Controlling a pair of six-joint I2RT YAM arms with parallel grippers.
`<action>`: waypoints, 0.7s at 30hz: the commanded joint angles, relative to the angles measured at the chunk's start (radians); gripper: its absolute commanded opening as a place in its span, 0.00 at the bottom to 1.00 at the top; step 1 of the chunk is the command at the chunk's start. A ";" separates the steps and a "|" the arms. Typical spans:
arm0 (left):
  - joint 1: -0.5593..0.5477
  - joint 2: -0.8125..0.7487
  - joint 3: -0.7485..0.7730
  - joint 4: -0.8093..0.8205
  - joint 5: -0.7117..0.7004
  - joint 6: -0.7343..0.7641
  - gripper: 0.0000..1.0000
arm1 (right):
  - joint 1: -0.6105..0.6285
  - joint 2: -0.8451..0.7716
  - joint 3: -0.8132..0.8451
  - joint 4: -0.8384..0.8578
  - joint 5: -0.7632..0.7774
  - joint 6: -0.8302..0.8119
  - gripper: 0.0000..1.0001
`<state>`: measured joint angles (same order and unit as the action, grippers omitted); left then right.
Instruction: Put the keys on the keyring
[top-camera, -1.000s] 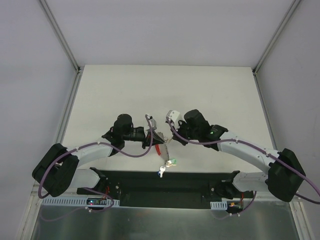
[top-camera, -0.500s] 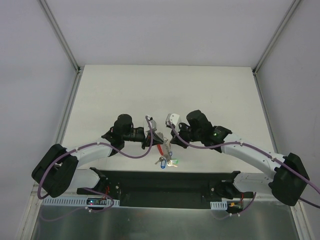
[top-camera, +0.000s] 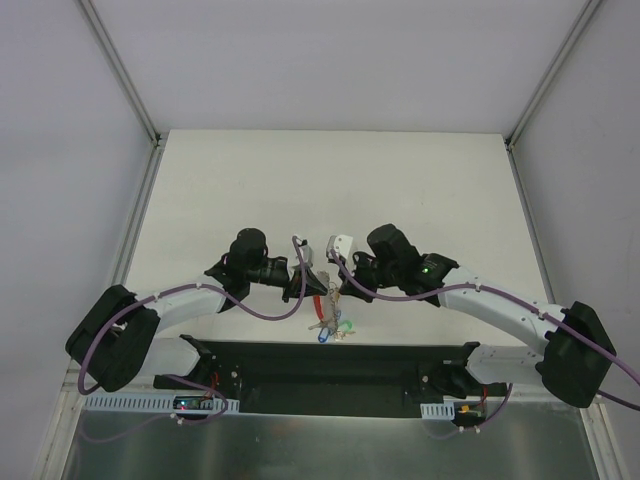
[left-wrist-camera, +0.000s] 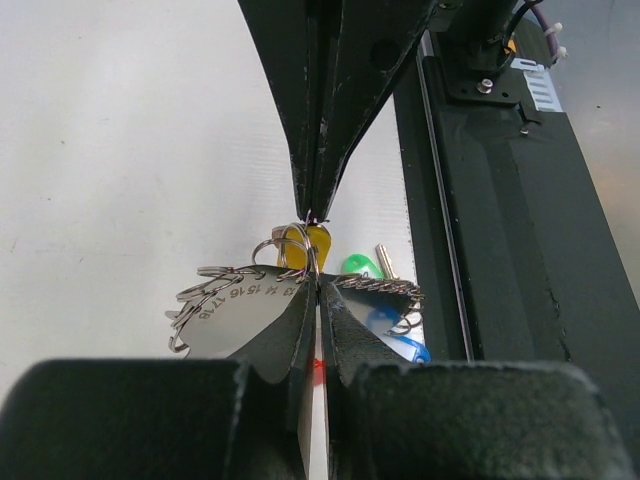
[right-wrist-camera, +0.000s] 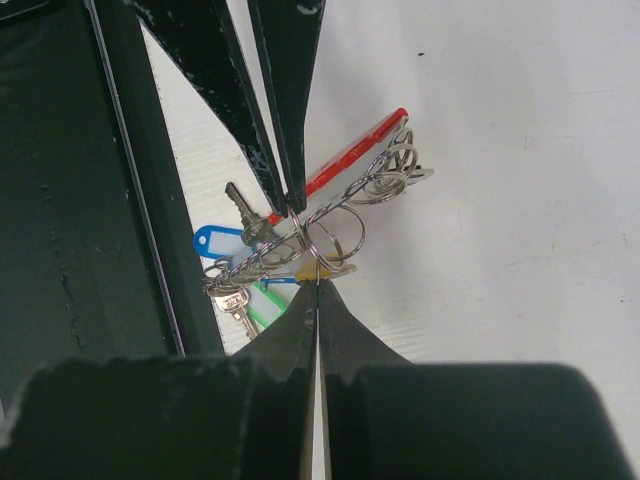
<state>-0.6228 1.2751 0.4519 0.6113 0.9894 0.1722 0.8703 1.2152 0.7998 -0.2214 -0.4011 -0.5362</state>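
- Left gripper (right-wrist-camera: 290, 205): jaws pressed together on the keyring (right-wrist-camera: 350, 155) (at one end of its red band), fingers pointing right.
- Keys (right-wrist-camera: 245, 218): bunched under the two fingertips at the table's (top-camera: 400, 190) centre, close to the near edge and just beside the black base plate (top-camera: 260, 365). Yellow, green and blue caps show.
- Right gripper (left-wrist-camera: 316, 212): tip to tip with the left one, jaws together, pinching a thin wire ring of the keyring beside the yellow cap.
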 joint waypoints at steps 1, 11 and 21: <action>-0.008 0.009 0.037 0.025 0.081 0.024 0.00 | 0.013 0.001 0.029 0.017 -0.005 -0.018 0.01; -0.008 0.013 0.041 0.024 0.089 0.027 0.00 | 0.019 -0.006 0.026 0.024 -0.038 -0.025 0.01; -0.008 0.013 0.042 0.024 0.114 0.035 0.00 | 0.021 -0.003 0.024 0.020 -0.051 -0.038 0.01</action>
<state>-0.6228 1.2892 0.4538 0.6029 1.0382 0.1741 0.8829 1.2152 0.7998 -0.2211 -0.4122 -0.5503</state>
